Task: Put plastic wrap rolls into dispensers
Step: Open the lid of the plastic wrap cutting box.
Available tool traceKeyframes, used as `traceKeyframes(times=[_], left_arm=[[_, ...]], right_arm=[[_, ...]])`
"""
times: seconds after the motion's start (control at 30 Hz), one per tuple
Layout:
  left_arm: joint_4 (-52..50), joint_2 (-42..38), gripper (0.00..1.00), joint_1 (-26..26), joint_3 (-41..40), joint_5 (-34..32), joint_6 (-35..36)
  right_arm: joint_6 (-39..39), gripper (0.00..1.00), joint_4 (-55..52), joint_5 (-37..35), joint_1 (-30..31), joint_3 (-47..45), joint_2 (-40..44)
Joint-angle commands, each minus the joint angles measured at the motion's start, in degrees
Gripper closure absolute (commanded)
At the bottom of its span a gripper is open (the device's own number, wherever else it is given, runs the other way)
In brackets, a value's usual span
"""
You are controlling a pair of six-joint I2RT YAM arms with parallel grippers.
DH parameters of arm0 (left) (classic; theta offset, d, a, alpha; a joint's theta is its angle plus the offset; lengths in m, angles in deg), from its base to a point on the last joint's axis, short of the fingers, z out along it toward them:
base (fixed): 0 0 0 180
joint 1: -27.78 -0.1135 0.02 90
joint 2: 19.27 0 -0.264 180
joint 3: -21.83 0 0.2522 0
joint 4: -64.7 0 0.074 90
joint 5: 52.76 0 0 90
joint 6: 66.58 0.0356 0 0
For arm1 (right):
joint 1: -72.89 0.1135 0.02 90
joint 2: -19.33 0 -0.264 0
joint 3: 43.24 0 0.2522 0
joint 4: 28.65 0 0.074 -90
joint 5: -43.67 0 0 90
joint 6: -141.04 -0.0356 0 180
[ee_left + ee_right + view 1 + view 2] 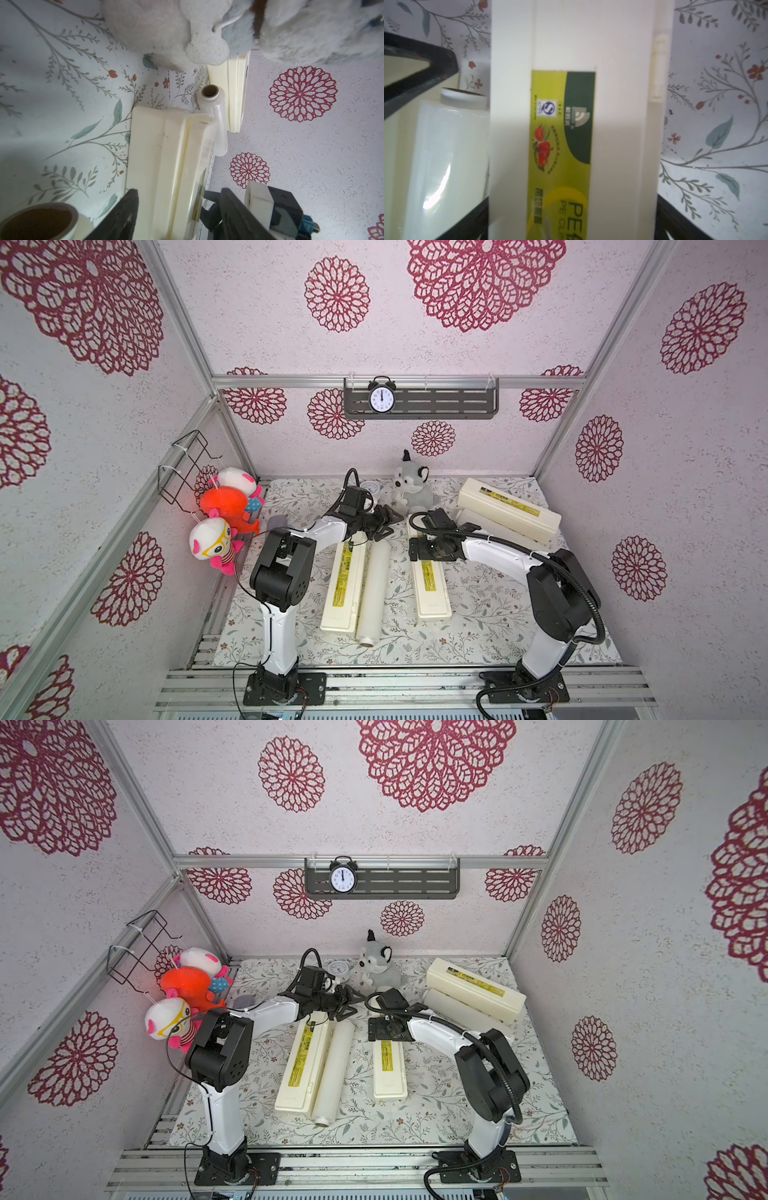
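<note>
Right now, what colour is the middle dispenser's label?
Yellow-green label with dark green, clearest in the right wrist view.

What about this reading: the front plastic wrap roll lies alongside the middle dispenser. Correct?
No. In both top views the front plastic wrap roll lies alongside the leftmost dispenser, not the middle dispenser, which sits apart across a strip of mat.

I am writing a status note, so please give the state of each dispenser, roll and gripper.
left dispenser: lid shut
middle dispenser: lid shut
far dispenser: lid shut
near roll: outside, beside the left dispenser
far roll: outside, beside the far dispenser
left gripper: open
right gripper: open, astride the middle dispenser
</note>
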Motion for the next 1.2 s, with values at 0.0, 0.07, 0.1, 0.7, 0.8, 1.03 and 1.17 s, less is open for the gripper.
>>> traceKeyframes(times=[0.0,0.07,0.1,0.7,0.8,1.03,1.17], left_arm=[[2.48,-0.42,0.34,0.34,-0.27,0.83,-0.84],[2.42,-0.09,0.35,0.50,-0.20,0.84,-1.12],[2.43,0.10,0.35,0.65,-0.07,0.92,-1.26],[-3.00,4.96,0.41,4.51,1.99,-2.62,-1.27],[-3.24,5.86,0.41,5.08,2.45,-2.36,-1.44],[-3.56,6.34,0.37,6.87,3.99,-1.01,-1.56],[-3.30,5.80,0.36,7.76,3.63,0.07,-1.59]], right_arm=[[-1.94,0.02,4.74,10.25,-0.43,-0.85,5.95],[-2.55,0.02,6.83,12.93,-1.53,-2.42,7.37],[-2.93,0.02,7.89,14.20,-2.16,-3.37,7.95],[-13.00,0.01,29.54,33.58,-12.46,-18.09,18.41],[-13.46,0.01,30.56,34.11,-13.59,-19.64,19.25],[-11.13,0.01,26.26,31.16,-13.47,-17.77,18.94],[-9.01,0.01,22.31,28.21,-12.80,-15.55,18.34]])
